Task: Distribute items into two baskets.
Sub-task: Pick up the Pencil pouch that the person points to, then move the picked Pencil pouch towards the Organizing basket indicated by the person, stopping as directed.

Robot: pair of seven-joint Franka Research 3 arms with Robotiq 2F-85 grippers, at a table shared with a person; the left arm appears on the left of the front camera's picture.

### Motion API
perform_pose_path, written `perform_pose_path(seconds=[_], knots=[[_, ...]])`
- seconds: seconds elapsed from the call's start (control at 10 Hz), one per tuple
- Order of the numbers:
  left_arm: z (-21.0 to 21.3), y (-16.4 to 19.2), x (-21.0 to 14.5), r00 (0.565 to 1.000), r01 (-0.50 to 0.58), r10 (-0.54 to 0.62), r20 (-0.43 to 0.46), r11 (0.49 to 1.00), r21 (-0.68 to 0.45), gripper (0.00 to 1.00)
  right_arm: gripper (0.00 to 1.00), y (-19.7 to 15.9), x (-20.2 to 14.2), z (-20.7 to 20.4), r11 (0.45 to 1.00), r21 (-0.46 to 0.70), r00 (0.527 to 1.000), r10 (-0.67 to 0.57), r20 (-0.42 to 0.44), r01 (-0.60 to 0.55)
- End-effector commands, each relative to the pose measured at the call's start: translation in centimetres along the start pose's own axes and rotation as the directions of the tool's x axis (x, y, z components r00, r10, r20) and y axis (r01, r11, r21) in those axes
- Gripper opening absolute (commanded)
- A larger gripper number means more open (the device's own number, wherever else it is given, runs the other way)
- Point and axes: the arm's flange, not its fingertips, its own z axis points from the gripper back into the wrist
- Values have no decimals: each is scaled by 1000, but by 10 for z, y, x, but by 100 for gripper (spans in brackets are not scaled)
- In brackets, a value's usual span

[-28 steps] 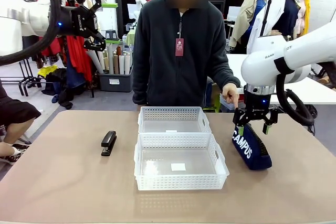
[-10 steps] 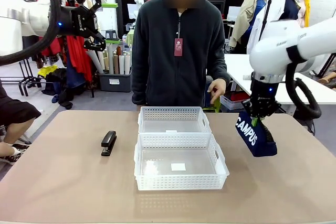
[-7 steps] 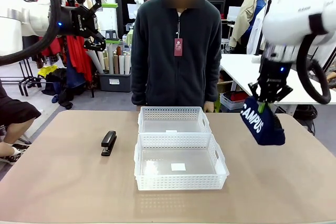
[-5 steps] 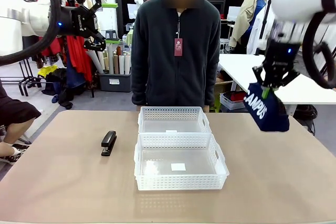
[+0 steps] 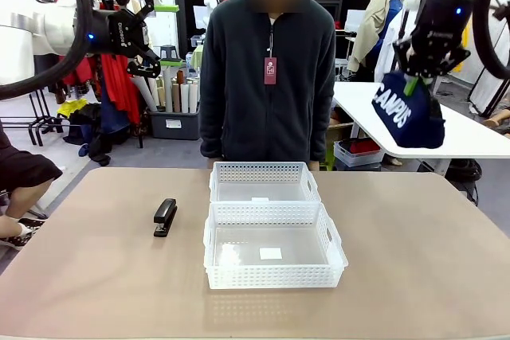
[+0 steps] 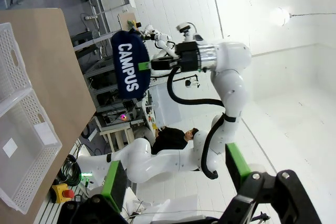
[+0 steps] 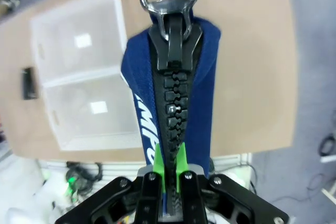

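Observation:
My right gripper is shut on the top of the navy blue CAMPUS pouch, which hangs high above the table's right side. The right wrist view looks down the pouch along its black zipper, with the green pads pinched on it. The pouch also hangs in the left wrist view. Two white lattice baskets stand at the table's middle, the near basket touching the far basket. The black stapler lies left of them. My left gripper is raised at the far left, open and holding nothing.
A person stands at the far side behind the baskets, arms down. A white table stands behind at the right. The brown tabletop spreads bare to the right of the baskets.
My right gripper has lifted the pouch from the table's right side to high above it. The person's hand has drawn back. The left arm has not moved.

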Motion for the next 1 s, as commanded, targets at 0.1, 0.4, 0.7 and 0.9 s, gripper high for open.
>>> perform_pose_path(seconds=[0.1,0.4,0.7,0.9], knots=[[1,-1,0,1000,5,-5,0,1000,-1,100,0,11,9,41,999,29,997,-28,75,26],[1,-1,0,1000,5,-5,0,1000,-1,100,0,10,15,63,997,65,991,-56,118,49],[1,-1,0,1000,5,-5,0,1000,-1,100,0,7,10,60,999,48,993,-15,116,9],[1,-1,0,1000,5,-5,0,1000,-1,100,0,7,10,60,999,48,993,-15,116,9]])
